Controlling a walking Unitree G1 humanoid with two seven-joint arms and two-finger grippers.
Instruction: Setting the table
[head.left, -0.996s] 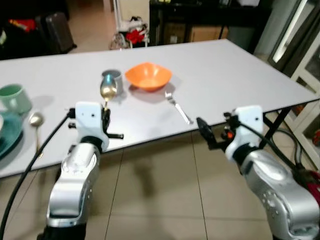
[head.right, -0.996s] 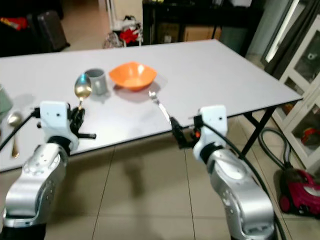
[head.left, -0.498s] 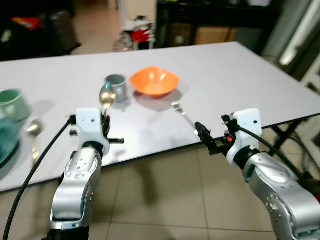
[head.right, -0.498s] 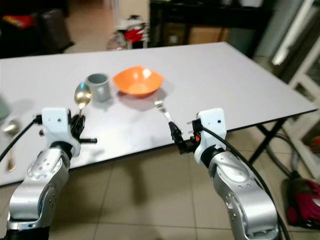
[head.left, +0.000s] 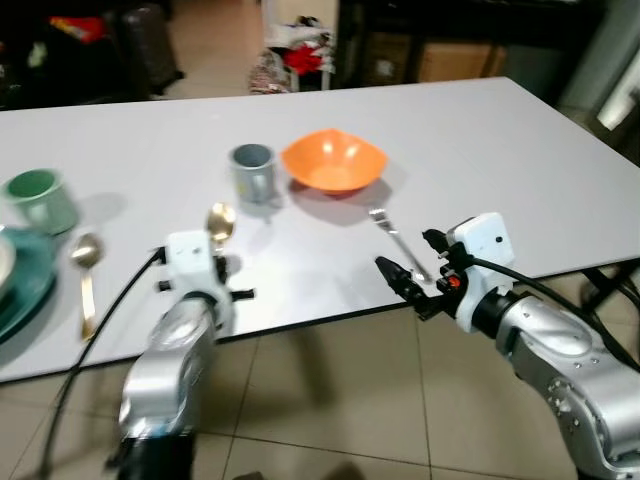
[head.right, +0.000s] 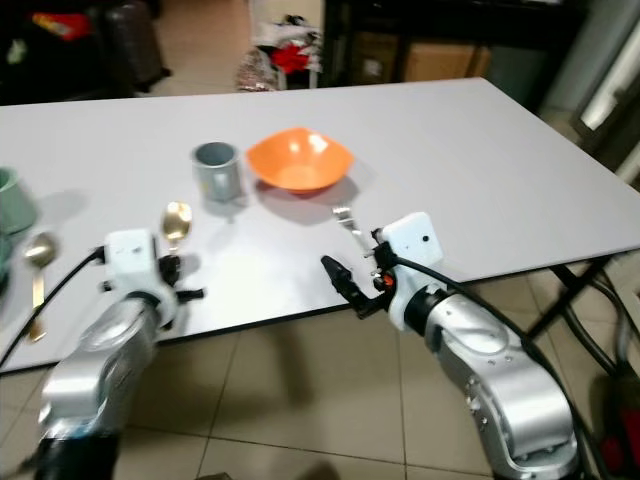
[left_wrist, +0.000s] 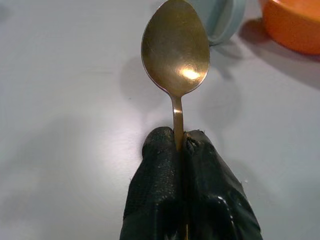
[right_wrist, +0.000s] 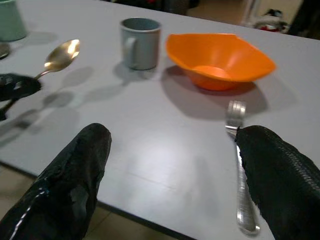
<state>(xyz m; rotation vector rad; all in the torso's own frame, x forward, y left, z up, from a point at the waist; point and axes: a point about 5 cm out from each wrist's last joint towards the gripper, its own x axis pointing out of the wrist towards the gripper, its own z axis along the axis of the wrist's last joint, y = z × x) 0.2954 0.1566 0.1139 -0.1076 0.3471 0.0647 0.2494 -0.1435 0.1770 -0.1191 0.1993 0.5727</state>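
Left pincer (left_wrist: 181, 145) pinches the stiff, light, probably slippery gold spoon (left_wrist: 175, 55) at its thin neck; right pincer (right_wrist: 170, 165) gapes empty near the fork (right_wrist: 240, 165).

The left arm reaches forward, and its pincer (left_wrist: 181, 150) is pinched tight on a spoon (left_wrist: 175, 55) handle, holding the bowl end up. The right arm bends in from the right, and its pincer (right_wrist: 172, 175) has both fingers spread wide.

Teal plate (head.left: 12, 300) — cut by frame edge, spoon (left_wrist: 175, 50) handle — hidden between pincer fingers (left_wrist: 155, 170)
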